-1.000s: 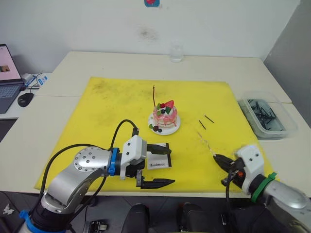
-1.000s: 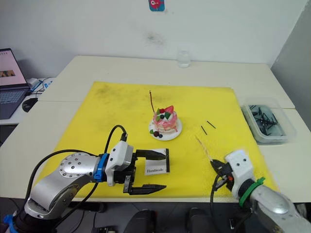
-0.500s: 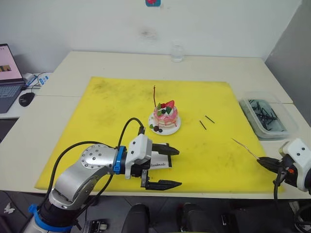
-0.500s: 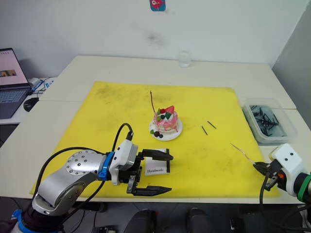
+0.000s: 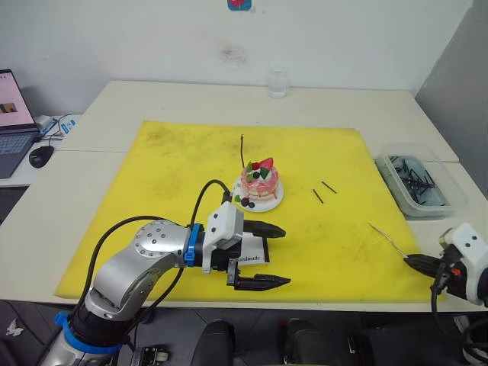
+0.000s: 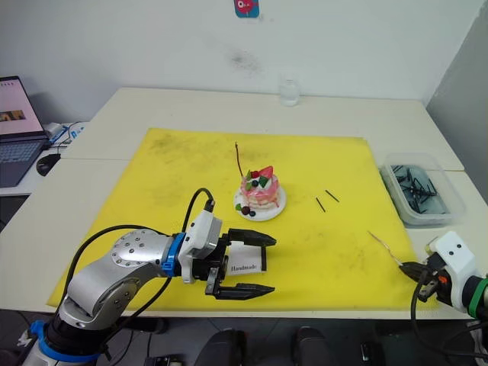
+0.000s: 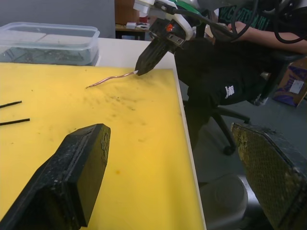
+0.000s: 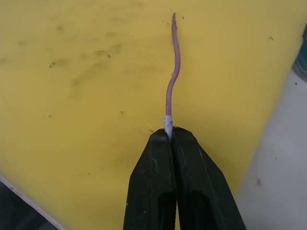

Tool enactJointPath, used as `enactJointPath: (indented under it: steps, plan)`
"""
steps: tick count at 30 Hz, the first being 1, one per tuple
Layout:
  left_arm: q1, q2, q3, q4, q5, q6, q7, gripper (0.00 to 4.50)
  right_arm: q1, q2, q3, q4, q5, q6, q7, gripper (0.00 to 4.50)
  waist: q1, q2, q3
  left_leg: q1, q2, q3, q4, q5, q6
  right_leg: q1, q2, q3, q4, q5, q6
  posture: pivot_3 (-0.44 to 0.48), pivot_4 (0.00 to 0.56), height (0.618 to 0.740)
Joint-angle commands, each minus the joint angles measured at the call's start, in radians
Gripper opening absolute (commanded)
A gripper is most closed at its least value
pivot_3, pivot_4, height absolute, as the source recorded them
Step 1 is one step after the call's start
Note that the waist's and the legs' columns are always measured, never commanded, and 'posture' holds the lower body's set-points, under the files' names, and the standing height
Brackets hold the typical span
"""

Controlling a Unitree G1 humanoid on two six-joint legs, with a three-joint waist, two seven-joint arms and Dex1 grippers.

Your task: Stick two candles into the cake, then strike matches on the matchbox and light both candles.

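left tool [image 5: 268, 256] at 6 o'clock over the yellow mat [image 5: 168, 175], fingers wide apart, raised above the matchbox [image 5: 250, 252], nothing gripped. matchbox lies flat on the mat below those fingers, "handmade" print showing, clear of the fingers. right tool [image 5: 414, 261] at 4 o'clock near the mat's front right corner, fingers pressed together on the pale end of one candle [image 5: 384, 236]. that candle is wavy and points from the fingertips toward 10 o'clock, raised over the mat; right wrist view shows its pale tip [image 8: 167, 122] pinched between the black fingers [image 8: 156, 182]. left wrist view shows the same candle [image 7: 111, 79] sticking out of the right tool [image 7: 144, 63], with a person seated on a chair just past the bench edge. cake [image 5: 259, 181] on its white plate sits at mat centre, strawberry on top. second candle [image 5: 242, 150] stands upright at the cake's 10 o'clock edge, taller than the cake. two matches [image 5: 323, 191] lie on the mat at 3 o'clock of the cake, close together, apart from it. clear plastic bin [image 5: 422, 181] with dark sticks on the bench at 2 o'clock, off the mat. glass [image 5: 277, 84] at 12 o'clock near the wall. laptop [image 5: 13, 122] and mouse [image 5: 40, 155] at 9 o'clock on the side bench.
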Motion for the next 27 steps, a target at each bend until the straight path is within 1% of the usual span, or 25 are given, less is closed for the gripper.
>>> enactJointPath:
  steps: [1, 6, 10, 16, 24, 25, 27]
  plan:
    - [0.006, 0.010, 0.004, -0.045, -0.037, 0.005, -0.015, 4.50, 0.003, -0.001, -0.013, -0.041, 0.012, -0.028, 0.026, 0.02, 0.000, 0.000, 0.000, 0.000, 0.000, 0.000, 0.000, 0.000, 0.000, 0.000, 0.000, 0.000, 0.000, 0.000, 0.000, 0.000, 0.150, 0.740]
    - [0.017, 0.019, 0.001, -0.065, -0.039, 0.003, -0.010, 4.50, 0.024, -0.030, 0.011, -0.041, -0.025, -0.104, 0.083, 0.02, 0.000, 0.000, 0.000, 0.000, 0.000, 0.000, 0.000, 0.000, 0.000, 0.000, 0.000, 0.001, 0.000, 0.000, 0.000, 0.000, 0.150, 0.740]
    - [0.020, 0.013, -0.007, -0.075, -0.037, 0.004, -0.002, 4.50, 0.014, -0.058, 0.039, -0.020, -0.035, -0.127, 0.123, 0.02, 0.000, 0.000, 0.000, 0.000, 0.000, 0.000, 0.000, 0.000, 0.000, 0.000, 0.000, 0.000, 0.000, 0.000, 0.000, 0.000, 0.150, 0.740]
    - [0.014, 0.008, -0.018, -0.066, -0.032, -0.001, 0.001, 4.50, -0.034, -0.110, 0.097, 0.043, -0.061, -0.111, 0.140, 0.02, 0.000, 0.000, 0.000, 0.000, 0.000, 0.000, 0.001, 0.000, 0.000, 0.000, 0.000, 0.001, 0.000, 0.000, 0.000, 0.000, 0.150, 0.740]
    - [0.006, 0.004, -0.017, -0.049, -0.030, -0.001, -0.002, 4.50, -0.068, -0.140, 0.103, 0.079, -0.054, -0.084, 0.174, 0.02, 0.001, 0.000, 0.000, 0.000, 0.000, 0.000, 0.001, 0.000, 0.000, 0.000, 0.000, 0.000, 0.000, 0.000, 0.000, 0.000, 0.150, 0.740]
    - [0.006, 0.003, -0.019, -0.048, -0.028, -0.002, -0.001, 4.50, -0.067, -0.143, 0.102, 0.084, -0.057, -0.077, 0.173, 0.22, 0.001, 0.000, 0.000, 0.000, 0.000, 0.000, 0.001, 0.000, 0.000, 0.000, 0.000, 0.000, 0.000, 0.000, 0.000, 0.000, 0.150, 0.740]
    - [0.005, 0.001, -0.022, -0.047, -0.025, -0.003, 0.000, 4.50, -0.061, -0.148, 0.098, 0.087, -0.057, -0.072, 0.180, 0.77, 0.001, 0.000, 0.000, 0.000, 0.000, 0.000, 0.001, 0.000, 0.000, 0.000, 0.000, 0.001, 0.000, 0.000, 0.000, 0.000, 0.150, 0.740]
